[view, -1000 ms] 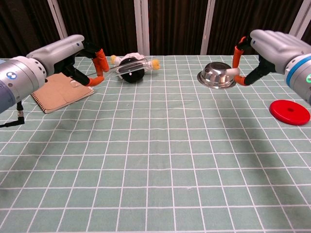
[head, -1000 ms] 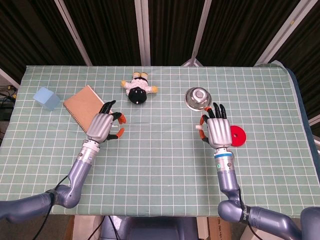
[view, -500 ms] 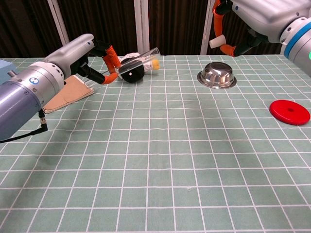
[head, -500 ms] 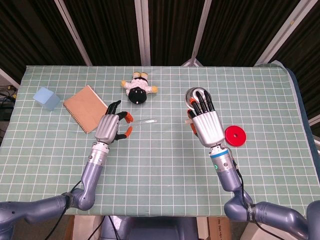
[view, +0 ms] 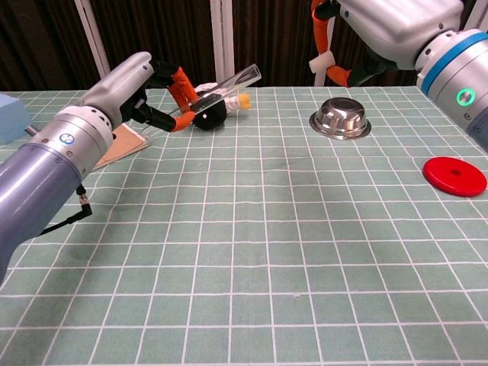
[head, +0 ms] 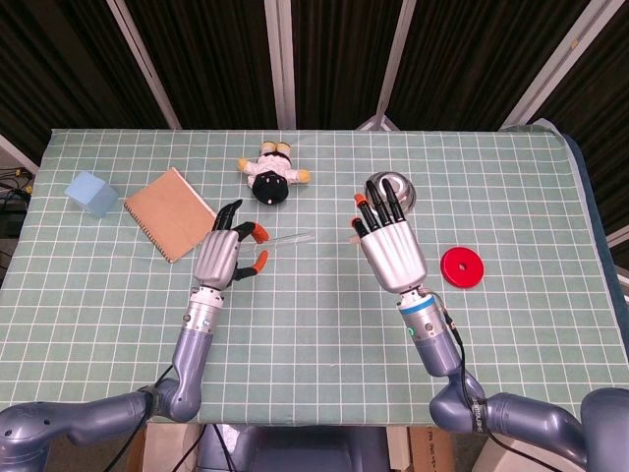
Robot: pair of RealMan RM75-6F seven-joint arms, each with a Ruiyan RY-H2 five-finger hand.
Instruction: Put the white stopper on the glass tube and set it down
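From the head view, the left hand [head: 224,257] holds the tube [head: 290,239] partway along, pinched between orange fingertips. One end of the tube sticks out toward the right hand [head: 389,246]. The tube is clear and hard to see here. The right hand is raised, with its back to the camera. A small white bit shows at its left edge. I think that is the stopper [head: 356,239], but the hand hides most of it. There is a gap between the stopper and the open end of the tube. On the table [head: 314,334] sit a bowl [head: 395,187], a red disc [head: 460,266], a doll [head: 272,175], a notebook [head: 169,212] and a blue block [head: 91,193].

From the chest view, things are clearer. The left hand [view: 145,95] pinches the tube [view: 229,85] partway along, and the tube tilts up with its open end high and pointing right. The right hand [view: 381,27] is up near the top edge and pinches the stopper [view: 321,62] between its thumb and a finger. The stopper is above the bowl [view: 341,120] and well apart from the tube's mouth.

So both things are picked up and held in the air. The stopper is not on the tube yet. What is left is to bring the two together, push the stopper in, and set the tube down on the table.
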